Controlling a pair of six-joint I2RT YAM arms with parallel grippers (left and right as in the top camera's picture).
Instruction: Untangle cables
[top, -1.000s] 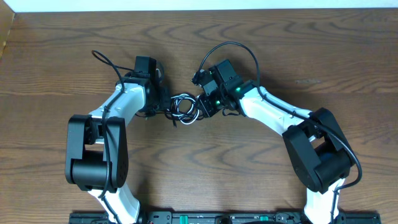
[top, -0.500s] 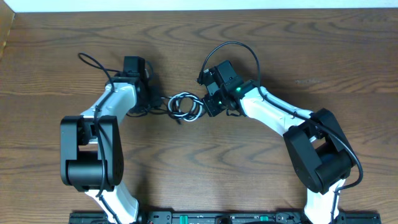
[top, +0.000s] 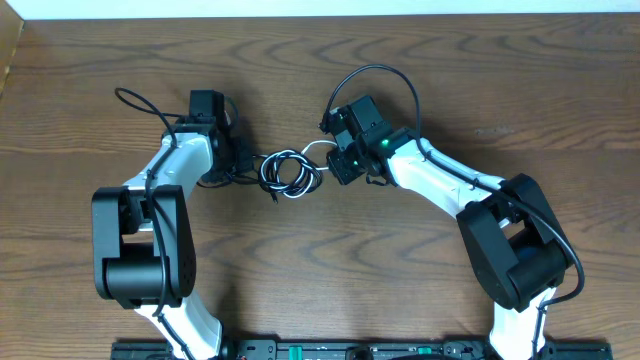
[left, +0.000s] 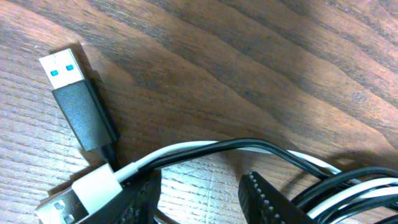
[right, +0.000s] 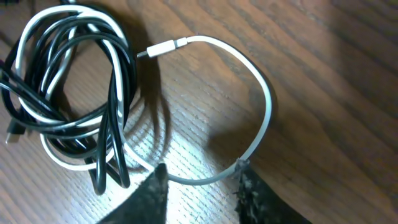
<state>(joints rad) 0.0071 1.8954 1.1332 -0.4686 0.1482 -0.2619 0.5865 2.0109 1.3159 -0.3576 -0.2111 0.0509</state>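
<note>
cables (top: 288, 172): tangled coil at table (top: 450, 80) centre | left end effector (left: 200, 182): 9 o'clock of coil, jaws apart, strands crossing its tips | right end effector (right: 202, 168): 3 o'clock, jaws apart around white cable (right: 264, 106) loop, opening, having just let it go

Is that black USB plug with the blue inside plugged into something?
No, the black USB plug lies loose on the wooden table with its metal end bare and nothing attached to it.

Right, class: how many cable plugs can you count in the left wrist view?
2. A black plug lies at the upper left; a white plug sits just below it at the bottom edge. Others may be hidden beyond this view.
</note>
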